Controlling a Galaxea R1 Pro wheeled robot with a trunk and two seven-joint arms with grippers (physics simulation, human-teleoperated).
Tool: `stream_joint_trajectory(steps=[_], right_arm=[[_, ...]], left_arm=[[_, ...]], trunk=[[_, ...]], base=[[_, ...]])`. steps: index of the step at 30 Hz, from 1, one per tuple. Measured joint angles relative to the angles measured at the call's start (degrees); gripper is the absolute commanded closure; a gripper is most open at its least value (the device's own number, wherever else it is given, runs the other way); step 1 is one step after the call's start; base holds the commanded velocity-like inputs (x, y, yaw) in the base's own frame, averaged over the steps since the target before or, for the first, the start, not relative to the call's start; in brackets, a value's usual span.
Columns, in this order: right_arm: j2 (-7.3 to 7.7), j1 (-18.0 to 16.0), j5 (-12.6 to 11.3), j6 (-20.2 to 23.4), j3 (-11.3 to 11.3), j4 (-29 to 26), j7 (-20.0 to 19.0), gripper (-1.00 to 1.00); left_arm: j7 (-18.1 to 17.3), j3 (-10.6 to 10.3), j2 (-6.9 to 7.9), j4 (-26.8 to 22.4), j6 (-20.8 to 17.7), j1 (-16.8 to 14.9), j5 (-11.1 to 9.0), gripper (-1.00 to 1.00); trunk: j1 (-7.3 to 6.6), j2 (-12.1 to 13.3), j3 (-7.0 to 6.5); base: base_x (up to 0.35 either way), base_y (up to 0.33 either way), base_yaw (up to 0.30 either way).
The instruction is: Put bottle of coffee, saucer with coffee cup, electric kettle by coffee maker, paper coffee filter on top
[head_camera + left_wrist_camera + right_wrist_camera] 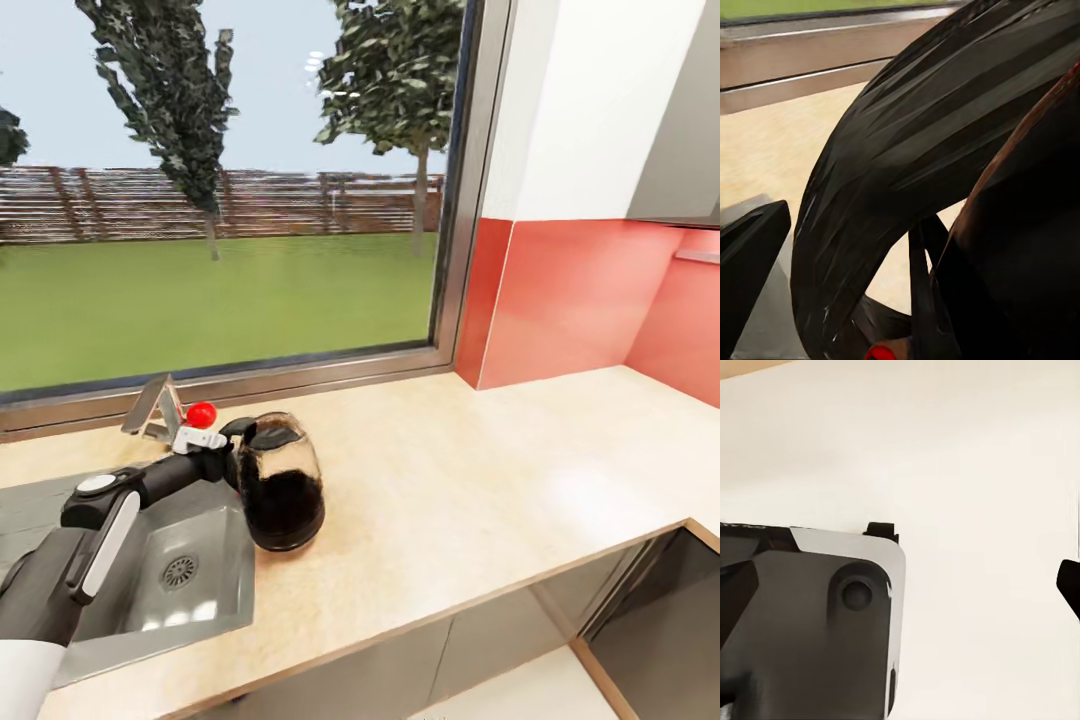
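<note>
A light beige tabletop [480, 480] is seen running beneath a wide window [220, 190] and turning a corner at the right, where a red backsplash [580, 300] is fitted below white wall and a grey upper cabinet [680, 120]. Grass, a wooden fence and trees are visible through the glass. One steel sink [200, 580] is recessed into the tabletop at the left, and one faucet [160, 410] with a red knob is mounted behind it.

One electric kettle [282, 485], a glass carafe with dark contents and a black lid, is held up by the left hand over the tabletop just beside the sink's right rim. Its black handle [238, 440] is met by the left hand [215, 455], with the arm extended over the sink. In the left wrist view, the curved handle [915, 165] is seen very close between the fingers [750, 270].

In the right wrist view, the right hand [900, 607] is shown spread apart over a pale surface, with nothing held.
</note>
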State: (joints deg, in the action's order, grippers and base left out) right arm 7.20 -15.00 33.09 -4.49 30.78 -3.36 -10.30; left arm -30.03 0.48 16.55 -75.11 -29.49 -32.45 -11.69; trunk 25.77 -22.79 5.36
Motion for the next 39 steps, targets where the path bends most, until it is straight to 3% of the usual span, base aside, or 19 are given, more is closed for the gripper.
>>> stream_joint_trajectory(steps=[20, 22, 23, 24, 39], right_arm=[[0.04, 0.01, -0.01, 0.00, 0.03, -0.02, 0.01, -1.00], [0.21, 0.01, -0.01, 0.00, 0.03, -0.08, 0.00, -1.00], [0.17, 0.01, -0.04, -0.01, 0.10, -0.22, -0.01, -1.00], [0.17, 0.01, -0.04, -0.01, 0.10, -0.24, -0.02, -1.00], [-0.01, 0.00, -0.04, 0.00, 0.10, -0.08, 0.02, -1.00]], left_arm=[[0.33, 0.01, 0.06, -1.23, -0.18, -0.69, 0.02, 1.00], [0.37, 0.85, 0.10, -1.23, -0.17, -0.81, 0.14, 1.00], [0.28, 3.39, 0.22, -1.57, -0.49, -0.77, -0.24, 1.00], [0.32, 4.02, 0.25, -1.72, -0.24, -0.75, 0.49, 1.00], [0.26, 4.33, 0.17, -2.03, -0.54, -0.47, 0.05, 1.00]], trunk=[[0.00, -0.02, -0.59], [-0.02, -0.01, -0.62], [-0.02, 0.00, -0.61], [-0.02, -0.02, -0.61], [-0.02, -0.01, -1.07]], base=[[-0.255, -0.101, 0.219], [-0.016, 0.003, 0.009], [-0.001, 0.000, 0.001], [0.000, 0.000, 0.000], [0.000, 0.000, 0.235]])
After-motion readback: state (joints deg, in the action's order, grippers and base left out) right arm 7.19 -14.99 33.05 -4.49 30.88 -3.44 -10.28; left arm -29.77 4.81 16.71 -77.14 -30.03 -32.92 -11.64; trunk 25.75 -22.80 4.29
